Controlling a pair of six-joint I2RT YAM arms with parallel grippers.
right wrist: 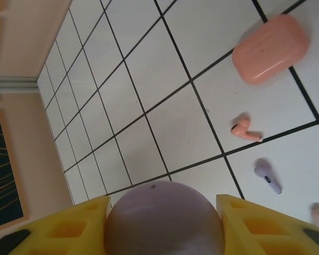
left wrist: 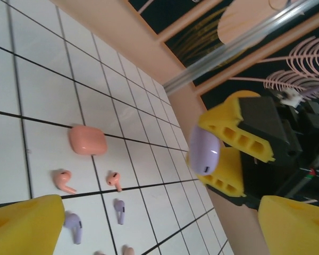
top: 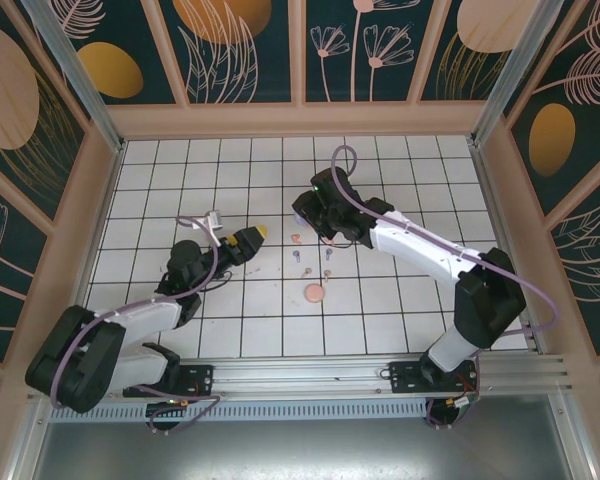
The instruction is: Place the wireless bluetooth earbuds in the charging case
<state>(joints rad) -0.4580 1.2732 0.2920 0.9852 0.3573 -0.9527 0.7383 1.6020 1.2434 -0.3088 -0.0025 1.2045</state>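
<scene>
From above the right hand is a dark mass; the left wrist view shows its ribbed yellow fingers gripping a glossy, rounded lilac case. The left hand gapes wide. Stemmed pink and purple earbuds lie beside the smooth salmon case on the tiled worktop.

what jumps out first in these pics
The right gripper grips a rounded purple case between yellow fingers, mid-table. Near it on the white tiles lie a closed pink case and loose pink and purple earbuds. The left gripper stands open close by.
</scene>
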